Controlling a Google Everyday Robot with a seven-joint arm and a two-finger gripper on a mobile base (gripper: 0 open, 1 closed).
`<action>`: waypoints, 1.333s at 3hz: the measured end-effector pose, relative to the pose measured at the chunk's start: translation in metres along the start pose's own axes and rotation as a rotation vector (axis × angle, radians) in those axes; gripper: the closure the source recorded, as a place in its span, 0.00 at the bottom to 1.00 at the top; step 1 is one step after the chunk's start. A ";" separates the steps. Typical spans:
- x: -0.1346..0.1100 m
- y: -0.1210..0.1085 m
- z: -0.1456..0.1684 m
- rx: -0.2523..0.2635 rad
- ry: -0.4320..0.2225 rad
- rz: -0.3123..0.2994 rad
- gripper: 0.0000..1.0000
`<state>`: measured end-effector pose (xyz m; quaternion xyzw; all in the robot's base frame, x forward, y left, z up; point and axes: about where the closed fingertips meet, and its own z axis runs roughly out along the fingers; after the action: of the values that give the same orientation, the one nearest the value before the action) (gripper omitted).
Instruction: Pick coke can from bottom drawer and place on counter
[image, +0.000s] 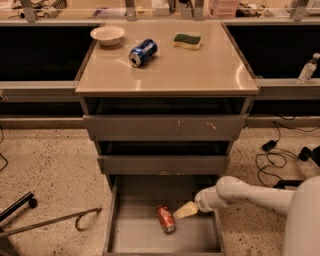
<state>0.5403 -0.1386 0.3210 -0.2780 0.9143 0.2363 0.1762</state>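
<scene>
Gripper (186, 210) low inside the bottom drawer (145, 237), at the end of a white arm (250, 194) reaching in from the picture's right; whether it is spread or closed cannot be told from this view; it carries nothing.

Coke can (166, 219) lies on its side on the drawer floor, just beside the gripper tip, toward picture-left and a little nearer the camera; contact or a thin gap, cannot say which. Can's long axis runs roughly front to back, tilted slightly, so it crosses the line of the gripper's approach.

Step in hand, by my reading: closing in for the grasp; pick not yet made.

To do it well, in judgement: a can on its side rolls, and a sideways nudge from the tip would send it away toward the far drawer wall; better to come down over the can's middle with the jaws straddling its round body, square to its axis, then close firmly but without crushing; lift straight up and clear the drawer's front lip and the two shallower drawers (162, 164) above the gripper before swinging outward.

Counter (200, 70) sits well above and behind the gripper; on it a blue can (143, 52), a bowl (107, 35) and a sponge (187, 40) toward the back; the near half looks the likeliest place to set the can.
</scene>
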 end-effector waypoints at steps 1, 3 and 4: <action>0.014 -0.007 0.053 0.053 0.024 0.020 0.00; 0.023 -0.012 0.127 0.184 0.028 0.104 0.00; 0.023 -0.012 0.128 0.183 0.028 0.104 0.00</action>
<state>0.5538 -0.0895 0.2013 -0.2159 0.9477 0.1565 0.1756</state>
